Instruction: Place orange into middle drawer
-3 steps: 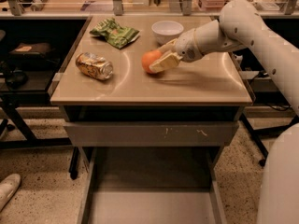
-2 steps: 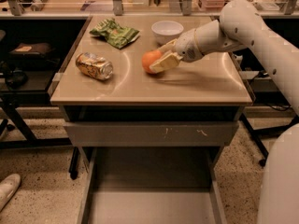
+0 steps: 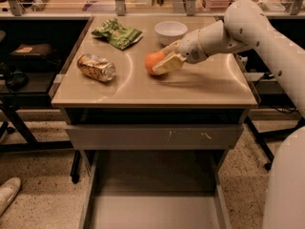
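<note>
The end effector (image 3: 161,61) is clamped on the orange (image 3: 151,64) at the middle of the desk (image 3: 205,86), near the white bowl (image 3: 170,31); the middle drawer (image 3: 152,210) stands open below

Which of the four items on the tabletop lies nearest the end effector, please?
The orange: the end effector is right at it, while the white bowl is just behind it and the green packet and crushed can sit well apart.

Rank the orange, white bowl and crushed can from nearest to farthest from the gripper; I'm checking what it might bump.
1. Orange: gripped between the fingers of the gripper, mid-table.
2. White bowl: just behind the gripper, near the back edge.
3. Crushed can: well off toward the picture's left.
</note>
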Available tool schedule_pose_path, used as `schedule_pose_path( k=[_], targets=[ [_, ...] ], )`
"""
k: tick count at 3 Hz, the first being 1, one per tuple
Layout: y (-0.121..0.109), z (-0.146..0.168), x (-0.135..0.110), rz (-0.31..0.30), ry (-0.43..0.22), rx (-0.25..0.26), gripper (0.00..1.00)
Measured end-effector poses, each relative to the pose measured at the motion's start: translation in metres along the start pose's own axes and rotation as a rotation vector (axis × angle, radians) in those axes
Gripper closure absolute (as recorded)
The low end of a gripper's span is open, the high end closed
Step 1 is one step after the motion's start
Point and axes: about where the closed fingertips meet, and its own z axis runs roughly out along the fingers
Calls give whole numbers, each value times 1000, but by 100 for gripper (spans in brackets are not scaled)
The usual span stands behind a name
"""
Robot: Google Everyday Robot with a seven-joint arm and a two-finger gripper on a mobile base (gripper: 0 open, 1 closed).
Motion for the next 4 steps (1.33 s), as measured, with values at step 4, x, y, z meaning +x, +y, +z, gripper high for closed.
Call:
schedule_pose_path(
  k=[4],
  targets=[
    [128,-111,4,-256,-102,106,100]
  ],
)
